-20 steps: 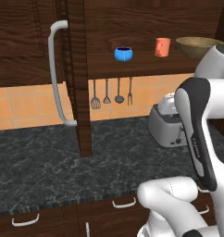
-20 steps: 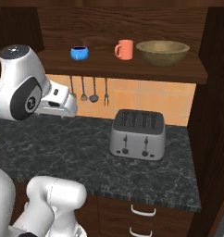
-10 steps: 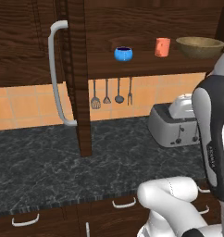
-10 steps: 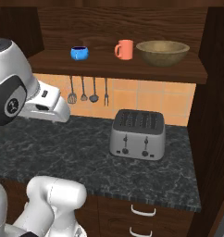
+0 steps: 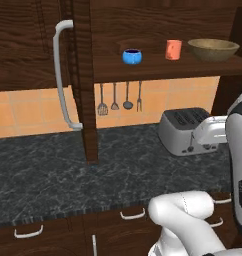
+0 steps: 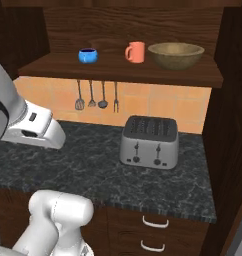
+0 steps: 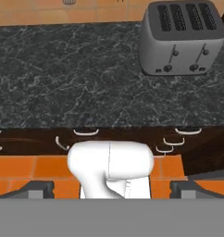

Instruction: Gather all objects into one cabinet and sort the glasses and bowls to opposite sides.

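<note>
On the open dark wood shelf stand a small blue bowl (image 5: 132, 56) (image 6: 87, 55), an orange-red cup (image 5: 173, 49) (image 6: 135, 52) and a wide tan wooden bowl (image 5: 213, 49) (image 6: 176, 54), left to right. The dark brown cabinet door (image 5: 84, 85) with its curved grey bar handle (image 5: 63, 75) stands open, edge-on, left of the shelf. My gripper (image 7: 114, 187) is open: its two dark fingertips (image 7: 37, 187) sit far apart with nothing between them. It hangs low in front of the counter, pointing down, well below the shelf.
A silver four-slot toaster (image 5: 187, 131) (image 6: 148, 141) (image 7: 182, 39) stands on the black marble counter (image 5: 48, 175) under the shelf. Slim metal utensils (image 5: 120, 97) (image 6: 97, 96) hang on the orange tile wall. Drawers with light handles (image 7: 173, 141) run below the counter edge.
The arm has swung down and aside, so its upper links have left the middle of both base views. The bowls, the cup and the door have stayed put.
</note>
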